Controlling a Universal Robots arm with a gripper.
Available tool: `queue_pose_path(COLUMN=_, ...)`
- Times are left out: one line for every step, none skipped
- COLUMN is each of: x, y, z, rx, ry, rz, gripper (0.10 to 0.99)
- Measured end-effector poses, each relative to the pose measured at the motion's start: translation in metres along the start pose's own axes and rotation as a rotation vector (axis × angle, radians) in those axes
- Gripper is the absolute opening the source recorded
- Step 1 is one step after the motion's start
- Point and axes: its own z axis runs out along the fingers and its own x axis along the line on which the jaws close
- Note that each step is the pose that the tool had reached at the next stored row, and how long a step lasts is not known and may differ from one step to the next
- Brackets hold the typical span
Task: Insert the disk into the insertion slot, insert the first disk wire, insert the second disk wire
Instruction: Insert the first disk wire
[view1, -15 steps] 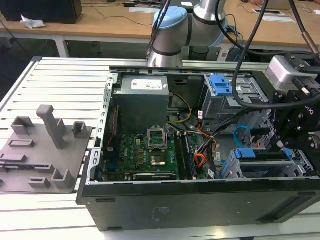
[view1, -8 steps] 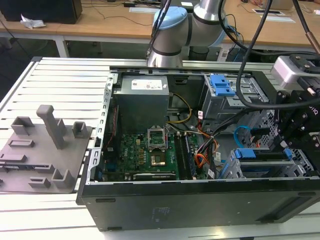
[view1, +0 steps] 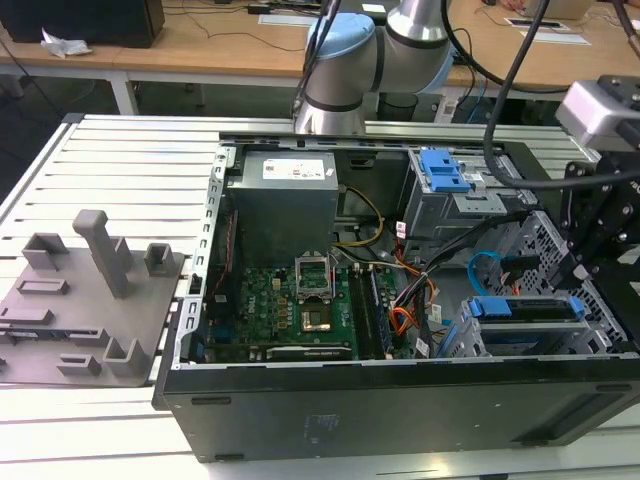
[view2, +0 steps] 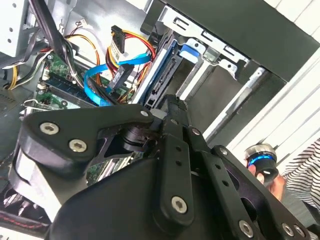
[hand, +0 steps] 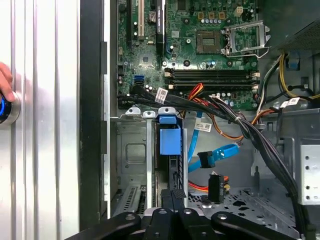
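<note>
The disk, silver in a bright blue carrier, sits down inside the insertion slot, a grey metal drive cage by the case wall. The exterior view shows the disk at the case's front right corner. My gripper hangs just above the disk's edge, fingers shut together with nothing between them. The light-blue second disk wire lies loose beside the cage, its plug free. A black connector on orange and red wires also hangs unplugged. In the second wrist view the gripper points at the disk, with the blue wire alongside.
A taller grey cage with a blue latch stands behind the slot. Thick black cable bundles cross the motherboard. A person's hand holds a blue-ringed device outside the case. A grey fixture lies at the exterior view's left.
</note>
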Motion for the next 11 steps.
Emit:
queue_pose_path(x=0.0000, y=0.0000, z=-0.0012, rx=0.000, ry=-0.0003, rz=0.000, gripper=0.106)
queue_pose_path(x=0.0000, y=0.0001, z=-0.0014, rx=0.000, ry=-0.0001, rz=0.000, gripper=0.106)
queue_pose_path(x=0.0000, y=0.0001, z=-0.0015, rx=0.000, ry=0.0000, rz=0.000, gripper=0.106)
queue_pose_path(x=0.0000, y=0.0001, z=-0.0014, rx=0.000, ry=-0.0001, rz=0.000, gripper=0.106)
queue_pose_path(x=0.0000, y=0.0001, z=-0.0014, rx=0.000, ry=-0.0001, rz=0.000, gripper=0.106)
queue_pose_path(x=0.0000, y=0.0001, z=-0.0015, rx=0.000, ry=-0.0001, rz=0.000, gripper=0.106)
queue_pose_path(x=0.0000, y=0.0001, z=-0.0015, rx=0.000, ry=-0.0001, rz=0.000, gripper=0.106)
queue_pose_path(x=0.0000, y=0.0001, z=-0.0015, rx=0.000, ry=0.0000, rz=0.000, gripper=0.169)
queue_pose_path(x=0.0000, y=0.0001, z=-0.0015, rx=0.000, ry=-0.0001, rz=0.000, gripper=0.294)
queue_pose_path(x=0.0000, y=0.0001, z=-0.0015, rx=0.000, ry=-0.0001, rz=0.000, gripper=0.361)
queue_pose_path(x=0.0000, y=0.0001, z=-0.0016, rx=0.000, ry=0.0000, rz=0.000, gripper=0.361)
